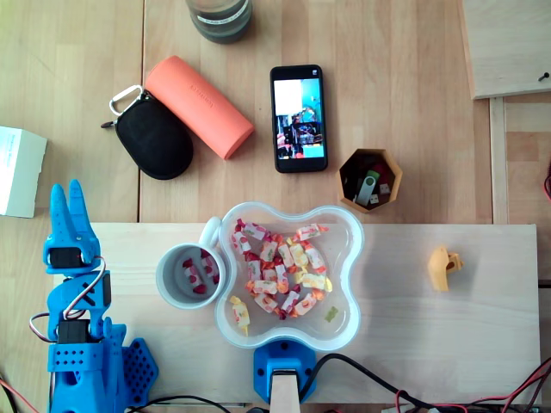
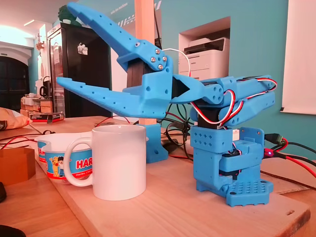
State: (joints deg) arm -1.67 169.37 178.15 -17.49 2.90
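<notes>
Gripper (image 2: 65,44): jaws partly open and empty, with the upper finger angled steeply up and the lower one near level. It is raised off the board and touches nothing. In the overhead view the gripper (image 1: 66,196) sits at the picture's left and points toward the top edge; the jaws show side by side from above, with a narrow gap between them.

Nearest thing is the white mug (image 1: 191,275), upright on the wooden board (image 1: 413,327). It stands right of the gripper in the overhead view and clear of it. A few red-and-white wrapped candies (image 1: 200,274) lie inside. In the fixed view the mug (image 2: 118,160) is below the lower finger, handle to the picture's left.

Touching the mug's right side in the overhead view is a clear lobed bowl (image 1: 351,231) holding a pile of wrapped candies (image 1: 280,271). One yellow-wrapped candy (image 1: 239,314) lies at its lower-left rim.

- A blue base (image 1: 284,370) holding a wooden post stands just below the bowl.
- A small yellow object (image 1: 443,267) lies further right on the board, well apart; I can't tell what it is.

Off the board, toward the top of the overhead view:
- wooden hexagonal cup (image 1: 344,163) with USB sticks in it
- smartphone (image 1: 300,119)
- orange cylindrical case (image 1: 200,106), touching a black pouch (image 1: 153,142) that has a carabiner
- grey jar (image 1: 219,17) at the top edge
- white box (image 1: 19,170) at the left edge
</notes>
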